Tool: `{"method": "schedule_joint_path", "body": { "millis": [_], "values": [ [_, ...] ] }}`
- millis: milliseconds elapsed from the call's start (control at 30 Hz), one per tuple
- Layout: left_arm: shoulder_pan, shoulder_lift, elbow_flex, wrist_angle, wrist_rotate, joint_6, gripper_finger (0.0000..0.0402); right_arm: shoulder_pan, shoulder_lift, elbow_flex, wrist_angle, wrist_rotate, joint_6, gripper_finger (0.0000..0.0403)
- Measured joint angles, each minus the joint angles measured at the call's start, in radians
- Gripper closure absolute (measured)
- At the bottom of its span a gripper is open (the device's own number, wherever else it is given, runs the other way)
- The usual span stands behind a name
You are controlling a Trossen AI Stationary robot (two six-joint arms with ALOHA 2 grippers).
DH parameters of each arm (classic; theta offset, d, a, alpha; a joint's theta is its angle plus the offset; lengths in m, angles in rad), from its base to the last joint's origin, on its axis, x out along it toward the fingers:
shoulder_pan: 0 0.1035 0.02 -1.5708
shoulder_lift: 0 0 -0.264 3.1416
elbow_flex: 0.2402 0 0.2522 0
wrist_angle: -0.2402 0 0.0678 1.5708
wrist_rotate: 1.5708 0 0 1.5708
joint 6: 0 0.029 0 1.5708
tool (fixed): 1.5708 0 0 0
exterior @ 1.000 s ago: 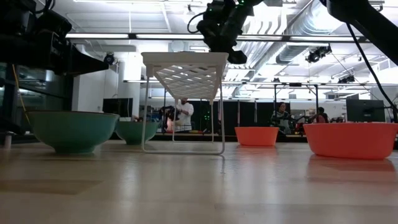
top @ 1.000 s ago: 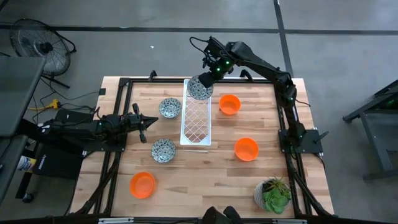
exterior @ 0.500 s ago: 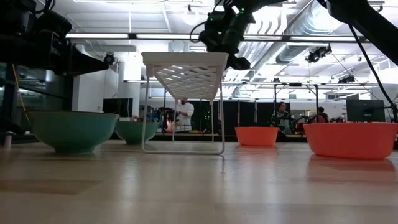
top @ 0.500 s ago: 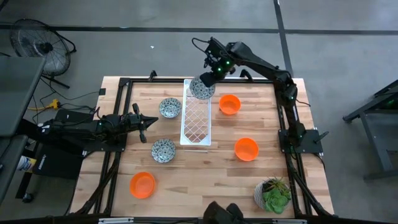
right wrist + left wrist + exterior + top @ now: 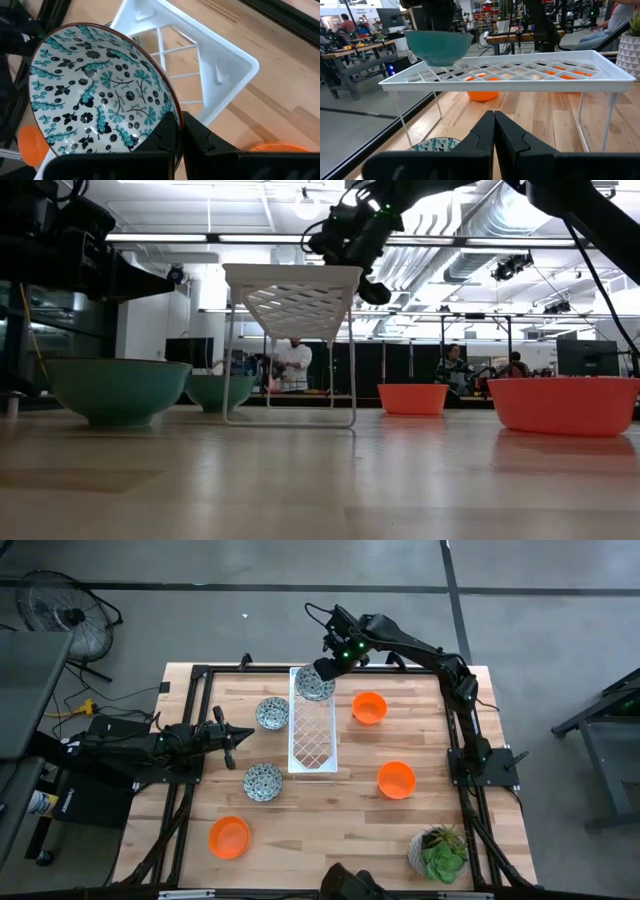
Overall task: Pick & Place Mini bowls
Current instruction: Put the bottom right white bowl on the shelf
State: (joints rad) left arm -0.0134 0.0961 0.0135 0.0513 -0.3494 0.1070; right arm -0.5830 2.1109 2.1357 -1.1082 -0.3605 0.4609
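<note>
Tabletop: pale wood planks, carrying the tray, the loose bowls and a potted plant at the near right corner.
Tray: long white lattice rack on thin legs, standing mid-tabletop, its long side running from near to far.
Right arm: reaches from the right edge across to the tray's far end.
Left arm: waits at the left edge of the tabletop, its left claw pinched fully shut on nothing, pointing towards the tray.
Loose mini bowls: two patterned ones left of the tray, one just beside it and one nearer the front; three orange-red ones, one just right of the tray's far end, one further forward on the right, one near the front left.
Carried patterned bowl: over the tray's far end, tilted, its inside facing the right wrist view; from the left wrist view it looks to sit just on or just above the lattice, and I cannot tell which.
Right claw: clamped tight on that bowl's rim, one finger inside the rim and one outside, so the bowl hangs directly from the fingertips.
Step in hand: placing this bowl on the tray's far end.
Next move, as I judge it: level the bowl, settle it onto the lattice, then part the fingers and lift clear without tipping it.
</note>
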Motion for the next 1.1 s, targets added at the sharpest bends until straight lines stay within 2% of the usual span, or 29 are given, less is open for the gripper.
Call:
{"method": "schedule_joint_path", "body": {
  "millis": [367,767,1100],
  "values": [
    [0.0,0.0,0.0,0.0,0.0,0.0,0.0401,0.0,0.0,0.0,-0.004,-0.002,-0.02,0.04],
    [0.0,0.0,0.0,0.0,0.0,0.0,0.0401,0.0,0.0,0.0,-0.001,-0.005,-0.042,0.0374],
    [0.0,0.0,0.0,0.0,0.0,0.0,0.0401,0.0,0.0,0.0,0.025,-0.004,-0.051,0.0369]
  ]
}}
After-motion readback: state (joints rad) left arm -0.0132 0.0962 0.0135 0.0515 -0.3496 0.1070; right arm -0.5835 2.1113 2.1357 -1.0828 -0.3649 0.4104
